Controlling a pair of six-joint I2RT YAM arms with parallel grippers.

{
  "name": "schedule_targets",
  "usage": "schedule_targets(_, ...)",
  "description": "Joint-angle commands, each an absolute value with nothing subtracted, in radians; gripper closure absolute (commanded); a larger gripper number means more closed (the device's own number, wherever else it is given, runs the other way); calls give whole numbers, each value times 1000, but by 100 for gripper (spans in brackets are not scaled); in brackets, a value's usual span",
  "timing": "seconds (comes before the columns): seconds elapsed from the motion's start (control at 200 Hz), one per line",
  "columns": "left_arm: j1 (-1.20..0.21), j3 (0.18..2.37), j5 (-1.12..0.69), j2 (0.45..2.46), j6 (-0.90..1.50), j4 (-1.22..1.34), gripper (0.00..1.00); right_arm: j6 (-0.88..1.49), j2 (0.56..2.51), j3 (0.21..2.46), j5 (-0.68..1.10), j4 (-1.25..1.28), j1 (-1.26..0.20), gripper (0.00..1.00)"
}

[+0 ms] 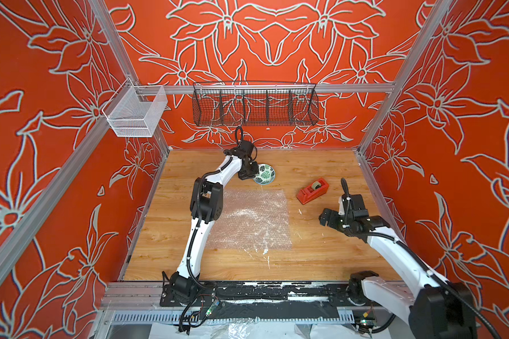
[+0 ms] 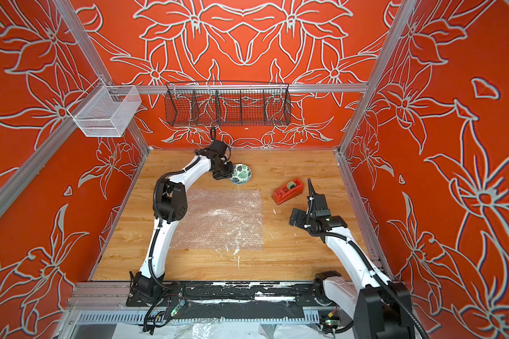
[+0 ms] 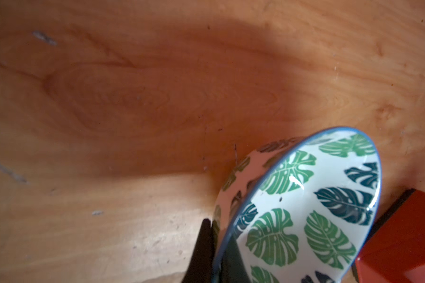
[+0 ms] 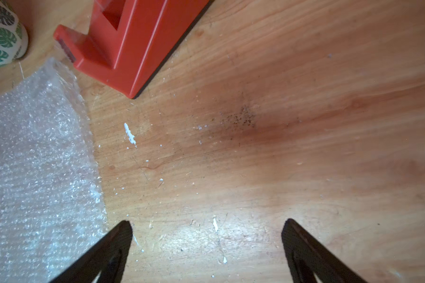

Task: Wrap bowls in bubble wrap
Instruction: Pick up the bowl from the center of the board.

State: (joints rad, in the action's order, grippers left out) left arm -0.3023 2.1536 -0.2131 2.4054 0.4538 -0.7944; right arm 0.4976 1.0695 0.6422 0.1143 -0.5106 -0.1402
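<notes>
**Top views and both wrist views.** The bowl [image 1: 265, 174] [image 2: 241, 173], white with green leaf prints and a blue rim, sits toward 12 o'clock on the wooden table [image 1: 321, 249], just beyond the far edge of the bubble wrap [image 1: 250, 220] [image 2: 221, 220] and apart from it.

The left gripper [image 1: 252, 173] meets the bowl at its 9 o'clock side. In the left wrist view the left gripper [image 3: 219, 235] is clamped on the rim of the bowl [image 3: 304, 208], with one finger [image 3: 204, 235] outside the wall and the other inside. The bowl looks tilted there, though whether it is clear of the table cannot be told.

The bubble wrap lies flat and spread out at the table's centre. A red tape dispenser [image 1: 312, 190] [image 2: 287, 190] stands at about 2 o'clock from the sheet, near its far corner.

The right gripper [image 1: 325, 216] [image 2: 296, 217] hangs at 3 o'clock from the sheet. In the right wrist view its fingers [image 4: 123, 235] are spread wide over bare wood and hold nothing, with the bubble wrap [image 4: 35, 159] just beside one fingertip and the tape dispenser [image 4: 133, 49] farther off.
</notes>
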Motion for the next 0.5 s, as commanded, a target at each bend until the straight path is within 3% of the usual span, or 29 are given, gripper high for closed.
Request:
schedule_targets(0.0,-307,2038,-243,2188,440,-795,100,493,1089,694,167,-505,-146,3)
schedule_targets(0.17,-309,1683,-263,1932,441,-726,100,494,1119,722,178,-486,-146,3)
schedule_targets(0.295,-310,1439,-273,1767,459,-662,100,455,1173,751,281,-485,-153,3)
schedule_targets(0.495,-316,1170,-294,1594,484,-582,100,472,1207,768,250,-498,-289,3)
